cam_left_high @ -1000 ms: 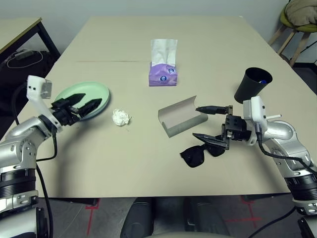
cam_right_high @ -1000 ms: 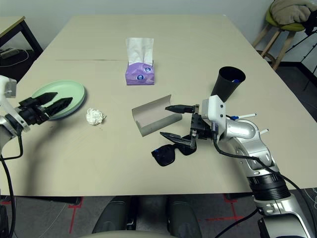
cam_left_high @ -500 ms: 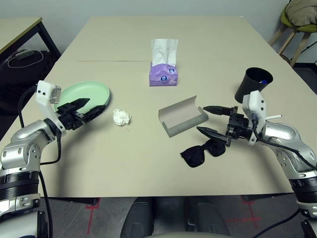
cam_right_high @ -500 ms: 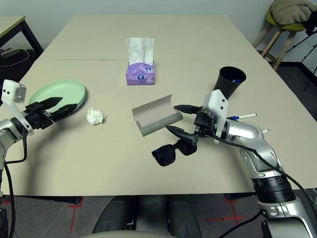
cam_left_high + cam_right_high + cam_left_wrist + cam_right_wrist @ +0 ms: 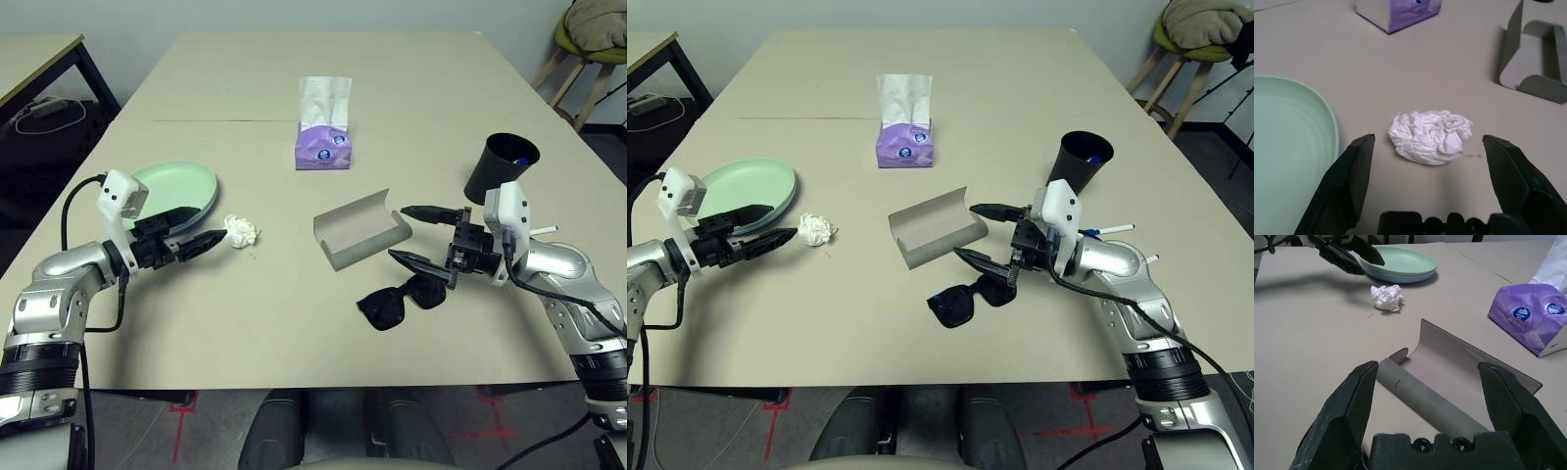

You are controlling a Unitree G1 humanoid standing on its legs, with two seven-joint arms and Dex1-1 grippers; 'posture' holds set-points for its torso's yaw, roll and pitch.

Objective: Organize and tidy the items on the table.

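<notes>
The left gripper [image 5: 201, 241] hovers low over the table [image 5: 411, 88], jaws spread wide, its tips just short of the crumpled white tissue wad [image 5: 240, 231], which lies just right of the stacked pale green and pale blue plates [image 5: 181, 185]. Judged from this pose, the main risk is a nudge rather than a grasp: the wad is light and loose, so a fingertip arriving off-centre could push it away or pinch only a loose fold; the left finger also passes close to the plate rim and could knock the stack. The left forearm reaches in low from the near left, wrist roughly level with the tabletop. On the right, the right gripper [image 5: 421, 236] is likewise wide open, its upper finger level with the near right end of the open grey glasses case [image 5: 361, 232] and its lower finger just above the black sunglasses [image 5: 402, 300]; a descent here could clip the case wall or skid the sunglasses across the smooth top. The black cup [image 5: 500, 166] stands at the far right beside this arm, a white pen [image 5: 1107, 230] lying near it, and an elbow swing could tip it.
</notes>
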